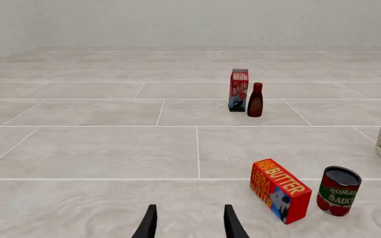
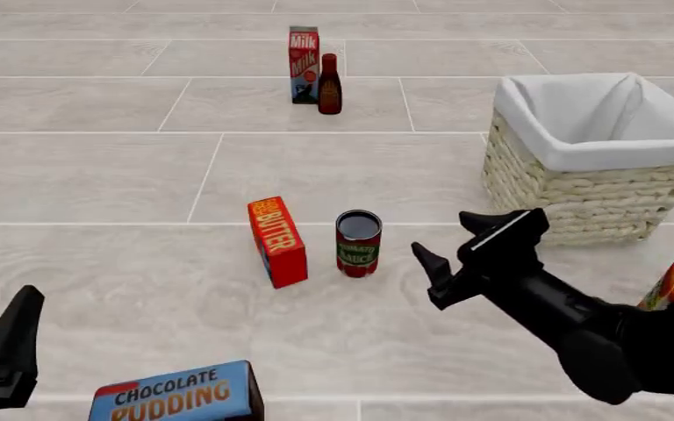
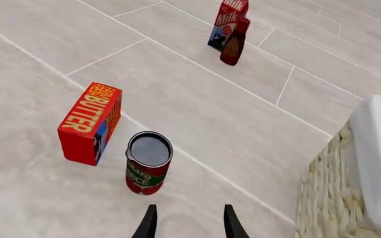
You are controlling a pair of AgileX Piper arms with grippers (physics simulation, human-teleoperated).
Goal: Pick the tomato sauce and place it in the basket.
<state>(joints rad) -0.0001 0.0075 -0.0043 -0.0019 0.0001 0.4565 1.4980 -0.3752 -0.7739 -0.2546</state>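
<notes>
- Two grippers, but your right gripper (image 2: 455, 255), jaws spread and empty, is nearer.
- Tomato sauce can (image 2: 358, 243) stands upright just beyond it, beside the butter box (image 2: 277, 241).

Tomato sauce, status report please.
Right tool open, empty, beside the can, no contact. Left tool open, idle. Can upright, butter box close on its far side. Basket empty.

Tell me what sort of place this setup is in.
Probably a simulated pantry or grocery-sorting setup on a pale tiled surface, not a real room. Groceries stand about: a tomato sauce can, a butter box and a milk carton, with a cloth-lined wicker basket ready to take them.
</notes>
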